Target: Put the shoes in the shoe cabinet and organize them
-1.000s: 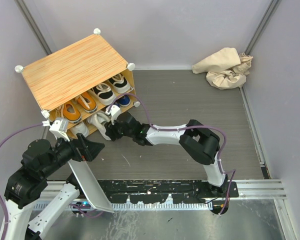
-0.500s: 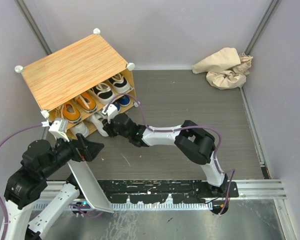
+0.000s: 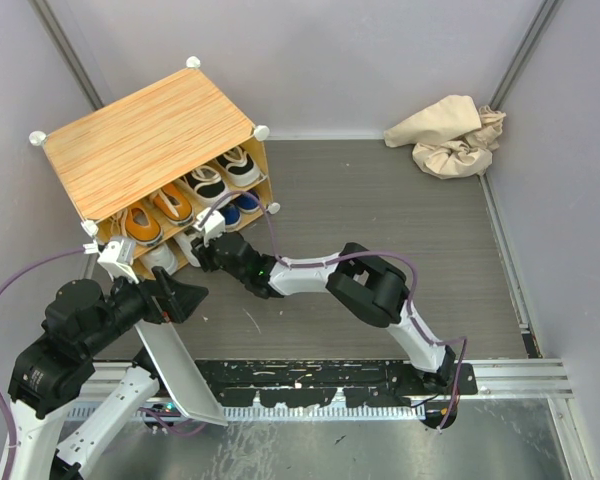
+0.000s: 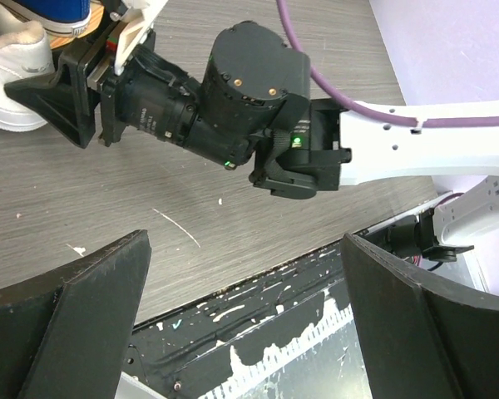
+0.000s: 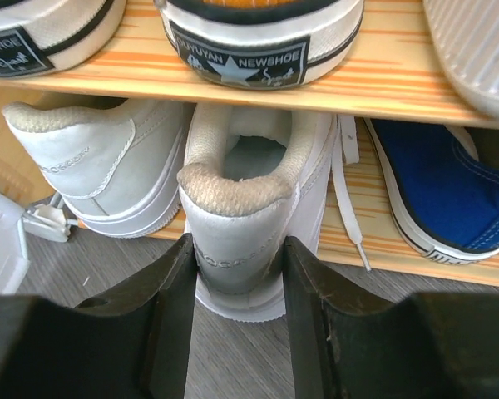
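The shoe cabinet [image 3: 145,140] stands at the far left with its front open. Orange sneakers [image 3: 160,212] and black sneakers [image 3: 223,175] fill the upper shelf. Two blue sneakers [image 5: 449,191] and a white sneaker [image 5: 100,179] lie on the lower shelf. My right gripper [image 5: 237,249] is shut on the heel of the second white sneaker [image 5: 237,187]. Its toe lies on the lower shelf and its heel overhangs the floor. In the top view the right gripper [image 3: 202,255] is at the lower shelf's front. My left gripper [image 4: 245,241] is open and empty, over the floor near the table's front edge.
The cabinet's white front panel [image 3: 180,370] hangs open, slanting down beside my left arm. A crumpled beige cloth [image 3: 450,135] lies in the far right corner. A black metal rail [image 3: 330,385] runs along the near edge. Grey walls close in the sides.
My right gripper has moved left and toward the cabinet, carrying the white sneaker further onto the lower shelf. The left arm has not moved.
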### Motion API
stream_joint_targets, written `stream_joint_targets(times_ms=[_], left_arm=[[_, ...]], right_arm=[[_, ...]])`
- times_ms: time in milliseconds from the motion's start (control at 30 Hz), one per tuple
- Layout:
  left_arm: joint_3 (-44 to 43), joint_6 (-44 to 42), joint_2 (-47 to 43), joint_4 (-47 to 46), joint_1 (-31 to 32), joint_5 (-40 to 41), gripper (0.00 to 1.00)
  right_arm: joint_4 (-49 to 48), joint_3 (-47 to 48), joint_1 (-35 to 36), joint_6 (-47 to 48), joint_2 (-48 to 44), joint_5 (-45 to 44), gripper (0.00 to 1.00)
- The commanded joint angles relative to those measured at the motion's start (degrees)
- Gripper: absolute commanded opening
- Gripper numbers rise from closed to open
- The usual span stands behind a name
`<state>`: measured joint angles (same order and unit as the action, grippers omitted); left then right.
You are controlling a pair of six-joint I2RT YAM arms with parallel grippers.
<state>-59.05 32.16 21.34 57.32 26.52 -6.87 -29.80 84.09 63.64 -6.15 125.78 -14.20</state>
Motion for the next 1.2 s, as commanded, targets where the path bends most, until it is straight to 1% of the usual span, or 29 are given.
stream_joint_targets(times_ms=[0, 100, 533, 800, 967, 1000, 1033, 1100, 1167], left_arm=[[0.2, 0.3, -0.2, -0.7, -0.2, -0.3, 0.98], [0.4, 0.4, -0.3, -0.6, -0.1, -0.4, 0.98], [0.7, 0.4, 0.8, -1.5, -0.1, -1.4, 0.98], [1.1, 0.6, 1.4, -1.8, -0.2, -1.6, 0.98], [1.3, 0.7, 2.1, -2.2, -0.1, -1.8, 0.98], [1.3, 0.6, 2.1, -2.3, -0.1, -1.8, 0.98], [1.4, 0.6, 2.3, -2.4, -0.2, -1.8, 0.98], [1.6, 0.6, 2.5, -2.9, -0.2, -2.0, 0.98], [1.7, 0.6, 2.6, -3.2, -0.1, -2.2, 0.98]], right_arm=[[-14.8, 4.2, -0.5, 0.7, 1.4, -2.0, 0.01], [-16.3, 5.3, -0.9, 0.9, 2.4, -1.6, 0.01], [-14.8, 12.4, -3.1, -0.6, 7.9, 0.6, 0.01], [-14.6, 15.0, -3.9, -1.3, 11.8, 0.7, 0.01], [-13.6, 15.9, -4.3, -1.7, 12.7, 1.2, 0.02], [-13.5, 15.9, -4.2, -1.8, 12.8, 1.2, 0.04], [-13.3, 15.8, -4.2, -1.9, 13.0, 1.2, 0.09], [-13.2, 14.8, -4.3, -2.3, 12.7, 1.2, 0.23], [-13.9, 12.5, -4.3, -3.1, 11.5, 1.2, 0.35]])
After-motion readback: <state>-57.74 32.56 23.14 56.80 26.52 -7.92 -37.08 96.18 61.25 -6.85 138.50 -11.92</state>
